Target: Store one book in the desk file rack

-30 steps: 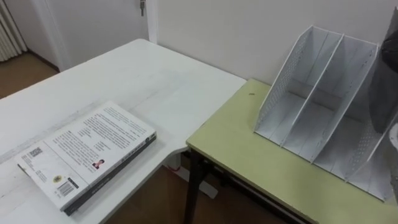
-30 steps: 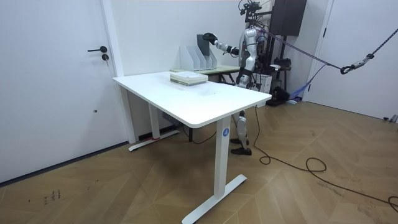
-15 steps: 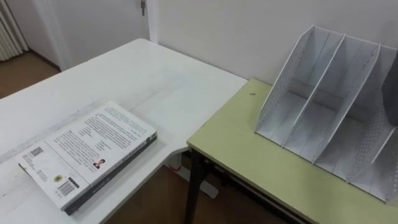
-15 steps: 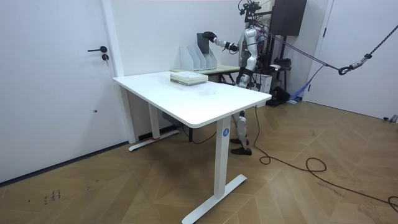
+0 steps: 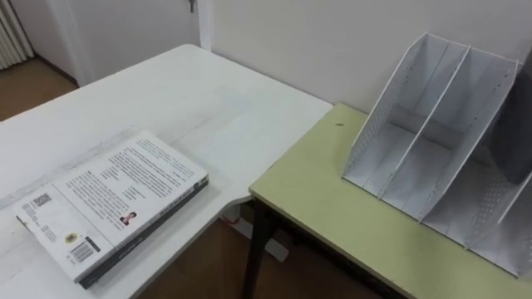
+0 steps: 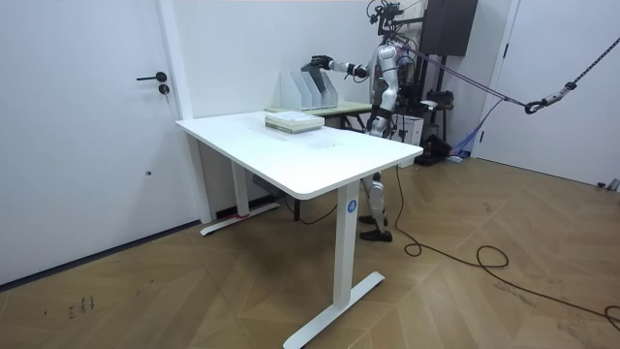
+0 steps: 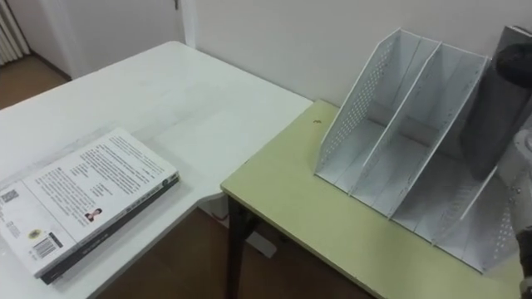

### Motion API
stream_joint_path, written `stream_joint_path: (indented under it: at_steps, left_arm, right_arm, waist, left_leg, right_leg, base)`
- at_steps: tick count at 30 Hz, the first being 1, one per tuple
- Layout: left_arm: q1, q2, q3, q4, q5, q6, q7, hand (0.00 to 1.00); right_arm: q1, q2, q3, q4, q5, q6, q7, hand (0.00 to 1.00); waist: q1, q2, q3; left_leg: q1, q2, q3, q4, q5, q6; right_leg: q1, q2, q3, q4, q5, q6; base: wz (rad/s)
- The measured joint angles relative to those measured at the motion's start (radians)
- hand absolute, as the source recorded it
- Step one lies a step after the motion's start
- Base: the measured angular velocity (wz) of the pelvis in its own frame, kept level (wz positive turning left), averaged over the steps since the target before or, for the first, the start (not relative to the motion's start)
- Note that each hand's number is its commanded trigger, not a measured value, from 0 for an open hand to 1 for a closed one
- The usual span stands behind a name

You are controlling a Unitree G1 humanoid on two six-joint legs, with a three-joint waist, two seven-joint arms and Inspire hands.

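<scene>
The dark book [image 7: 499, 100] has been lowered into the rack's [image 7: 353, 108] third slot from the left, so storing is judged nearly done. The right hand [image 6: 312, 65] is seen above the rack; it grips the book.

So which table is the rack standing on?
The green table: the file rack stands on it, by the wall. The white table to its left carries a book lying flat instead.

Bright, even indoor light; shadows soft. White table [image 5: 224, 108] w/ mild sheen at 11 o'clock. File rack [image 5: 382, 108] walls shade its slots faintly. Floor [image 5: 299, 266] below green desk [image 5: 332, 208] darker, 6 o'clock.
</scene>
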Motion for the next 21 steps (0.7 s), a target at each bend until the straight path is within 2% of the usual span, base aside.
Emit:
stream_joint_path:
  at_steps: [3,6,9,15,21]
  left_arm:
    - [0.000,0.001,0.015,0.003,0.000,0.002,0.000,0.00]
    - [0.000,0.005,0.017,0.004,0.000,0.007,0.000,0.00]
    - [-0.002,0.008,0.017,0.003,0.000,0.017,0.000,0.00]
    - [-0.002,0.008,0.014,0.002,0.000,0.022,0.007,0.00]
    - [-0.001,0.008,0.014,0.003,0.001,0.024,0.008,0.00]
  right_arm:
    - [-0.035,-0.009,0.003,0.001,0.030,0.005,0.024,0.00]
    - [-0.051,-0.033,0.032,0.001,0.059,0.005,0.049,0.00]
    - [-0.052,-0.036,0.035,0.001,0.071,0.005,0.069,0.00]
    - [-0.052,-0.036,0.035,0.001,0.082,0.005,0.094,0.00]
    - [-0.052,-0.036,0.035,0.001,0.082,0.005,0.096,0.00]
  waist:
    - [-0.001,-0.007,0.0041]
    - [0.001,-0.013,0.0023]
    - [0.002,-0.014,0.0018]
    - [0.002,-0.007,0.0024]
    - [0.002,0.005,-0.0039]
  left_leg:
    - [0.001,0.003,0.000,0.002,0.000,0.000]
    - [0.002,0.003,0.000,0.004,0.000,0.000]
    - [0.003,0.003,0.000,0.010,0.000,0.000]
    - [0.002,-0.001,-0.001,0.013,0.000,0.000]
    - [0.004,0.002,-0.002,0.011,0.000,0.000]
  right_leg:
    - [0.001,0.000,-0.003,-0.002,0.001,-0.001]
    - [0.003,-0.001,-0.003,-0.003,0.002,-0.003]
    - [0.002,-0.002,-0.005,-0.003,0.003,-0.002]
    - [0.003,-0.001,-0.003,-0.009,0.003,-0.002]
    - [0.011,0.003,-0.007,-0.019,0.009,-0.004]
  base:
    - [-0.06]
    - [-0.02]
    - [0.00]
    - [0.00]
    - [0.00]
